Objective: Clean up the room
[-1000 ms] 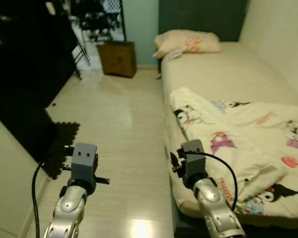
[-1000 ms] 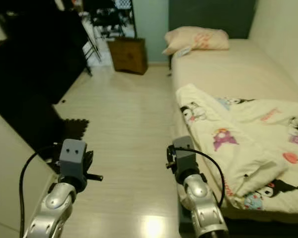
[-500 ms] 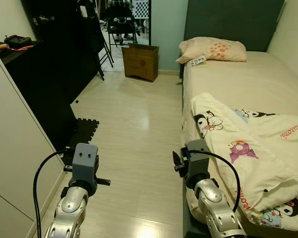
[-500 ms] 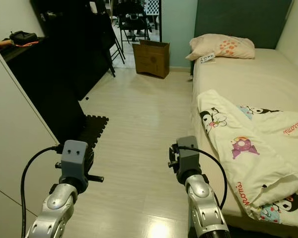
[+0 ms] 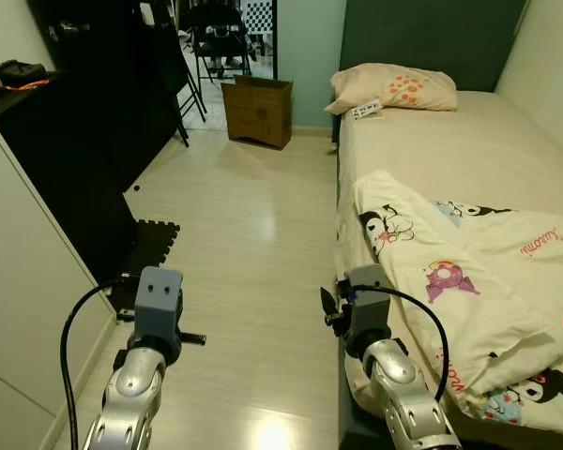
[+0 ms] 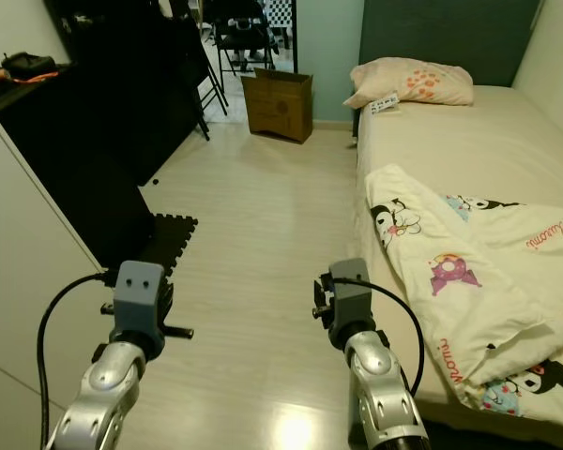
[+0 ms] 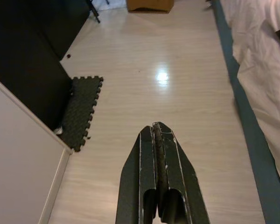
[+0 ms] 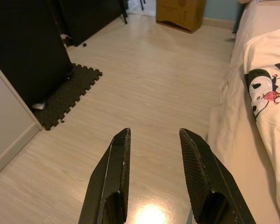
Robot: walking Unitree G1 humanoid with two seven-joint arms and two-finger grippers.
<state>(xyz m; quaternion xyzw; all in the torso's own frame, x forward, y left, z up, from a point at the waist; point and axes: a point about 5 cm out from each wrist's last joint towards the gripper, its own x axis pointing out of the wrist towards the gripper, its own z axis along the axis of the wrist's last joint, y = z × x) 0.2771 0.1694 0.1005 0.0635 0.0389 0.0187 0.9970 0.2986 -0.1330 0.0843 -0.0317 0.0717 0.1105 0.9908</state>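
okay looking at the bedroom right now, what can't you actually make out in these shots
- Card by the pillow: the small white item, head views, print too small to read.
- Cardboard box: contents hidden by its walls.
- Dark shelf top, left edge: items cut off and in shade.
- Printed blanket: right part cut off.

Bed on the right, pillow at its far end, blanket on its near part. Cardboard box on the floor far ahead. Foam mat left, beside the dark cabinet.
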